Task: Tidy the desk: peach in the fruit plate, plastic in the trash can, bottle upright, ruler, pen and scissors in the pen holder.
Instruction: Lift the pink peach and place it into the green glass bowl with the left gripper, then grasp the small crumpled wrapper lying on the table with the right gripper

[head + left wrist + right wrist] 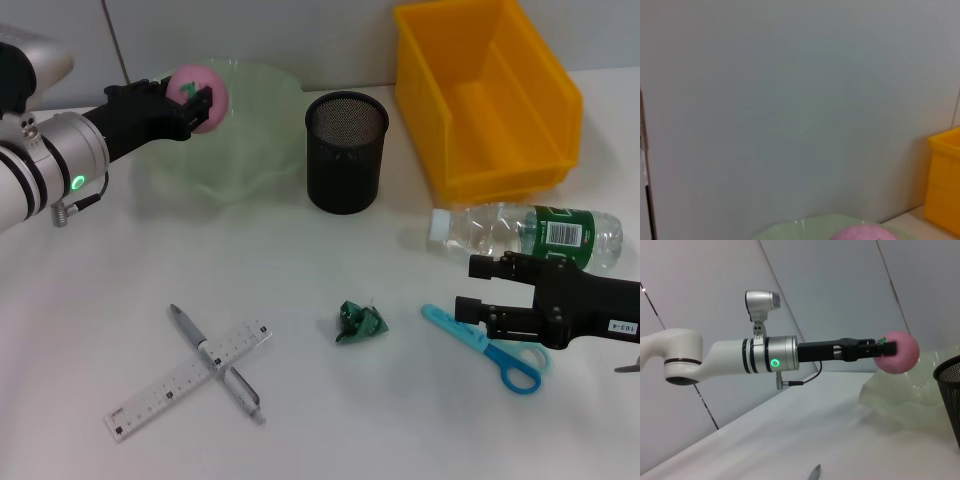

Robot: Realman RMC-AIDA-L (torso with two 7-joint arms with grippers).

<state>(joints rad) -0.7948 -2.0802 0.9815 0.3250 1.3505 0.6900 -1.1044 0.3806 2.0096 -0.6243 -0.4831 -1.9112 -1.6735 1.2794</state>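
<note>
Pink peach (200, 95), seemingly green-stemmed, clamped in left gripper (196, 98) above plate (250, 150).

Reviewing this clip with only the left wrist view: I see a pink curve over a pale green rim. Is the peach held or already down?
Observer: Held. The left claw is shut on the peach, above the fruit plate, not resting in it.
Operator: Where is the other arm?
Observer: The right claw sits low over the table, between the lying bottle and the blue scissors.
Operator: Anything in the pen holder?
Observer: Nothing sticks out of the pen holder; ruler and pen lie crossed on the desk.
</note>
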